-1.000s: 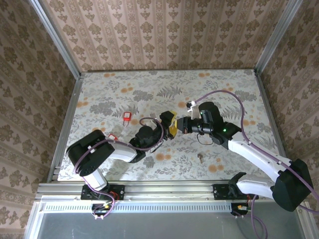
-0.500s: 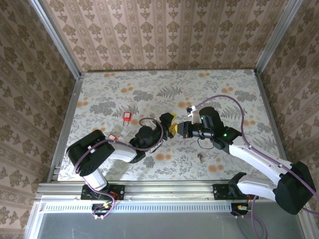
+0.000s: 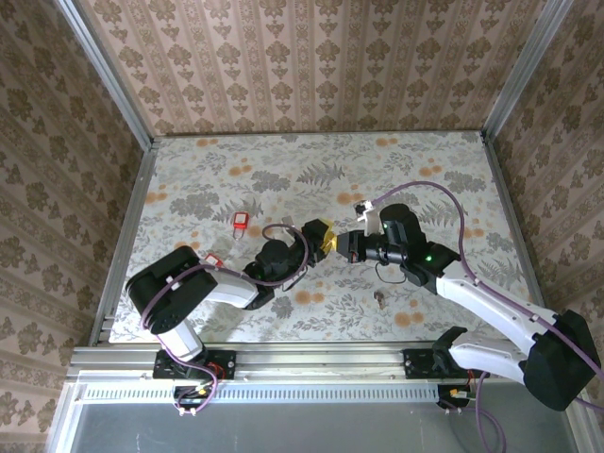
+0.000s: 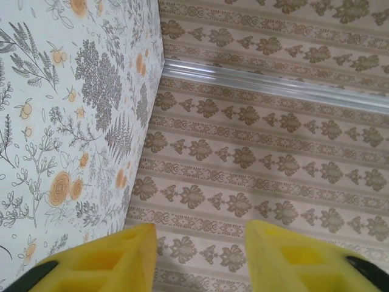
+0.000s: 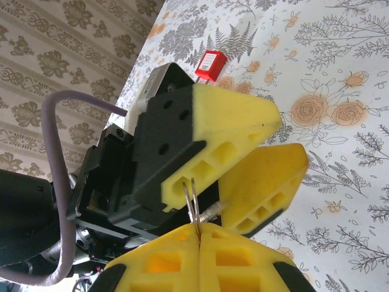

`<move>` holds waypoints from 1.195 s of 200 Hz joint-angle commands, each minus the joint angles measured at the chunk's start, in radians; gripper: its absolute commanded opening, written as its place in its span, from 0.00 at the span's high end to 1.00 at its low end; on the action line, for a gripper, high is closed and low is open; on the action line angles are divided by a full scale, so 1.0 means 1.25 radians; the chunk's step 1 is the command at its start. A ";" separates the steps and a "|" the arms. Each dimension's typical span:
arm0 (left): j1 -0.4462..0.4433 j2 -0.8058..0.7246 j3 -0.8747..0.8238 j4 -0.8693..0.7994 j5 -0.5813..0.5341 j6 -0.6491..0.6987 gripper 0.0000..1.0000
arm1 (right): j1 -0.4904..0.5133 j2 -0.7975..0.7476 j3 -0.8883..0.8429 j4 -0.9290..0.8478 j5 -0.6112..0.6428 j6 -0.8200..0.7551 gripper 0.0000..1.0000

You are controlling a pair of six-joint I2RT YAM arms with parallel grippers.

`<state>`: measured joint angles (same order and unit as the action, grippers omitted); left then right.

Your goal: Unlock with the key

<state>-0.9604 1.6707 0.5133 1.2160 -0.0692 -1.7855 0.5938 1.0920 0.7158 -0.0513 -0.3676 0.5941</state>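
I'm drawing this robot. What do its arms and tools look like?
The left arm is white with black joints; the right arm white with black joints and a green light. Purple cables loop along both. The left tool and right tool have yellow wedge-shaped fingers.

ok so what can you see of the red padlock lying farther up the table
The red padlock is small, with a bright red blocky body and a thin silvery shackle that looks like metal. It lies on the floral table, left of centre, and only the tabletop touches it. It is too small to tell whether it is locked.
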 commanded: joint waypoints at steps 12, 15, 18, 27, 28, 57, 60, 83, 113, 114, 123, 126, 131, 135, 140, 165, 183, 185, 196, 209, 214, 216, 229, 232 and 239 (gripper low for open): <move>0.011 -0.023 -0.001 0.050 0.001 0.015 0.69 | 0.004 -0.009 -0.005 -0.034 -0.017 -0.042 1.00; 0.010 -0.023 -0.001 0.050 0.001 0.017 0.71 | 0.004 -0.008 -0.004 -0.038 -0.019 -0.045 1.00; 0.011 -0.023 -0.001 0.050 0.002 0.017 0.72 | 0.004 -0.007 -0.003 -0.039 -0.021 -0.046 1.00; 0.013 -0.025 -0.001 0.050 0.001 0.019 0.75 | 0.003 -0.008 -0.005 -0.037 -0.026 -0.048 1.00; 0.013 -0.025 -0.001 0.050 0.001 0.019 0.76 | 0.003 -0.008 -0.006 -0.037 -0.026 -0.048 1.00; 0.014 -0.022 0.003 0.049 0.003 0.028 0.89 | 0.004 -0.005 -0.015 -0.021 -0.041 -0.049 1.00; 0.015 -0.021 0.004 0.049 0.003 0.028 0.90 | 0.004 -0.004 -0.015 -0.020 -0.044 -0.049 1.00; 0.015 -0.017 0.007 0.051 0.005 0.032 1.00 | 0.004 0.001 -0.022 -0.014 -0.052 -0.055 1.00; 0.016 -0.032 0.002 0.052 -0.002 0.058 1.00 | 0.004 0.003 -0.029 -0.008 -0.051 -0.056 1.00; 0.017 -0.032 0.002 0.052 -0.002 0.059 1.00 | 0.004 0.003 -0.029 -0.008 -0.052 -0.056 1.00; 0.016 -0.037 0.004 0.052 -0.002 0.070 1.00 | 0.004 0.003 -0.029 -0.003 -0.054 -0.053 1.00; 0.017 -0.039 0.005 0.051 -0.001 0.074 1.00 | 0.004 0.004 -0.028 -0.002 -0.052 -0.052 1.00; 0.017 -0.041 0.006 0.052 -0.001 0.082 1.00 | 0.004 0.005 -0.027 0.000 -0.051 -0.051 1.00; 0.017 -0.043 0.007 0.051 -0.001 0.090 1.00 | 0.004 0.005 -0.026 0.001 -0.050 -0.051 1.00; 0.017 -0.046 0.007 0.051 0.000 0.099 1.00 | 0.004 0.004 -0.023 0.000 -0.048 -0.048 0.94; 0.041 -0.073 0.002 0.051 0.024 0.192 1.00 | -0.015 -0.015 -0.029 0.032 -0.058 0.004 0.36; 0.067 -0.108 -0.003 0.049 0.051 0.301 1.00 | -0.056 -0.046 -0.060 0.132 -0.122 0.092 0.18; 0.069 -0.113 -0.002 0.047 0.055 0.315 1.00 | -0.061 -0.048 -0.063 0.143 -0.127 0.101 0.17; 0.078 -0.139 0.002 0.019 0.071 0.378 1.00 | -0.080 -0.051 -0.068 0.192 -0.157 0.139 0.14; 0.079 -0.171 0.017 -0.030 0.091 0.461 1.00 | -0.087 -0.036 -0.068 0.255 -0.190 0.175 0.13; 0.077 -0.180 0.024 -0.053 0.097 0.488 1.00 | -0.087 -0.024 -0.067 0.281 -0.203 0.186 0.13; 0.076 -0.184 0.026 -0.060 0.097 0.499 1.00 | -0.088 -0.019 -0.066 0.292 -0.209 0.193 0.13; 0.068 -0.204 0.036 -0.087 0.097 0.554 1.00 | -0.087 0.016 -0.067 0.356 -0.237 0.226 0.13; 0.068 -0.209 0.036 -0.091 0.096 0.562 1.00 | -0.087 0.022 -0.069 0.372 -0.238 0.234 0.13; 0.065 -0.219 0.035 -0.094 0.094 0.579 1.00 | -0.087 0.034 -0.078 0.418 -0.242 0.258 0.13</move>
<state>-0.8700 1.4448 0.5205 1.1606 0.0082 -1.2682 0.4843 1.0801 0.6392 0.2352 -0.5735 0.7845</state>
